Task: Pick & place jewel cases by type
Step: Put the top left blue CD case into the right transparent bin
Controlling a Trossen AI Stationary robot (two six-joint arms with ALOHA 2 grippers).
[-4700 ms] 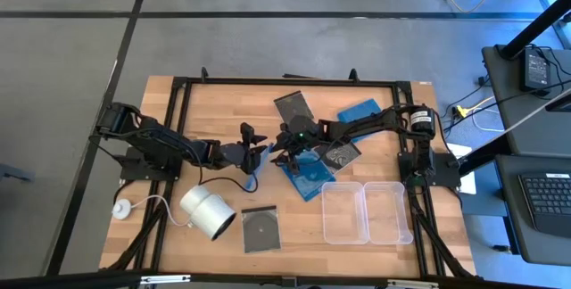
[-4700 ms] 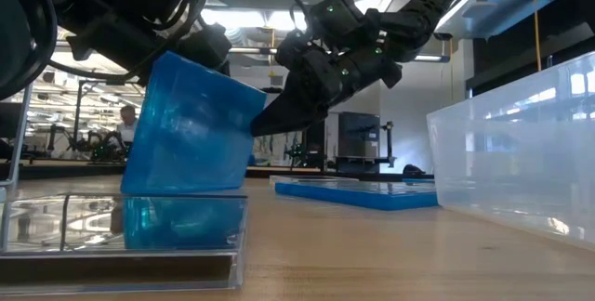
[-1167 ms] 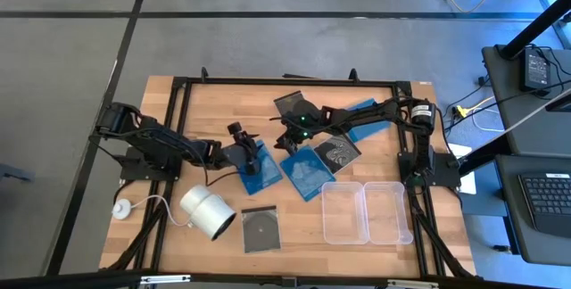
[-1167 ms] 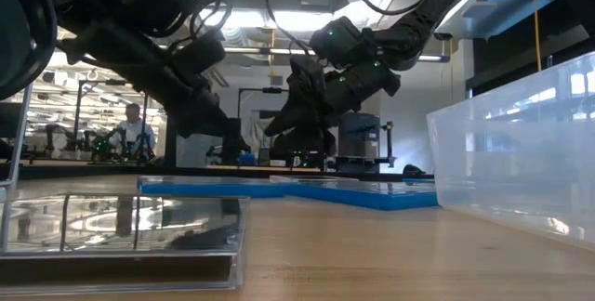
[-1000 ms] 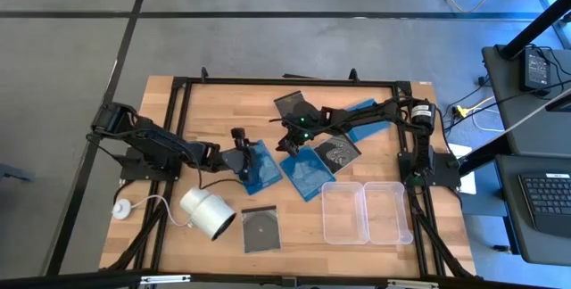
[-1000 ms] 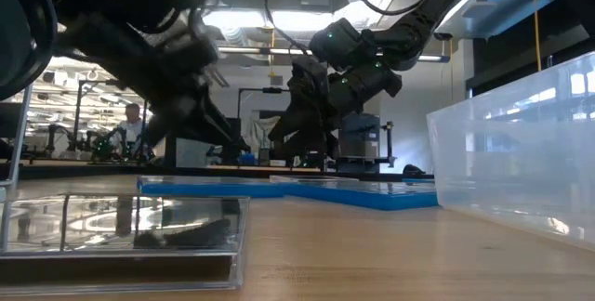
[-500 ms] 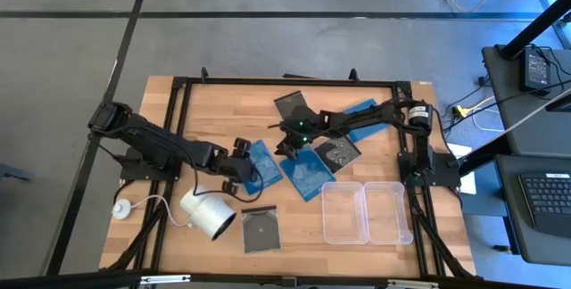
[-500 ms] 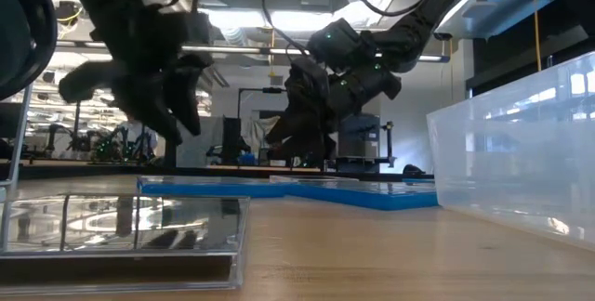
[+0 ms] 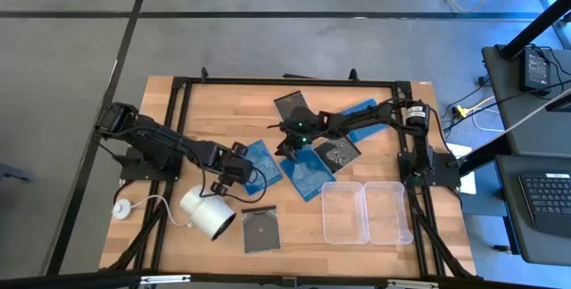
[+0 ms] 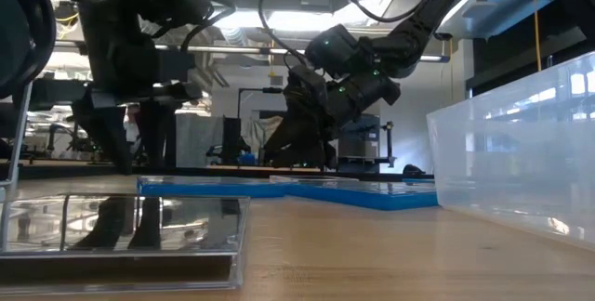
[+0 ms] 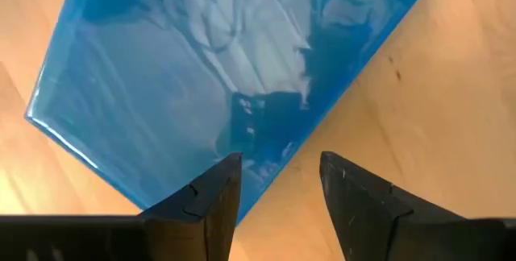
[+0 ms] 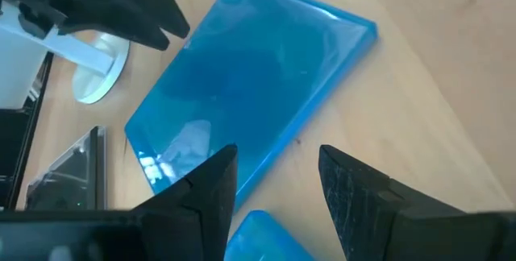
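One blue jewel case (image 9: 263, 161) lies flat on the table, and it also shows in the left wrist view (image 11: 218, 68) and the right wrist view (image 12: 250, 92). My left gripper (image 9: 237, 171) is open and points down at its near-left edge (image 11: 278, 172). My right gripper (image 9: 285, 146) is open over its far-right corner (image 12: 270, 188). A second blue case (image 9: 304, 176) lies beside it. A third (image 9: 361, 112) lies at the far right. Dark cases lie at the far middle (image 9: 294, 108), right of centre (image 9: 335, 153) and near the front (image 9: 260, 228).
A white cylinder (image 9: 208, 210) lies on its side near the left gripper. Two clear plastic trays (image 9: 366, 210) stand at the near right, their wall close in the low view (image 10: 521, 162). The black frame (image 9: 178, 84) runs round the table.
My left gripper has drawn back from the blue case toward the table's near edge and has tipped from a slant to pointing straight down. The blue case lies flat and still.
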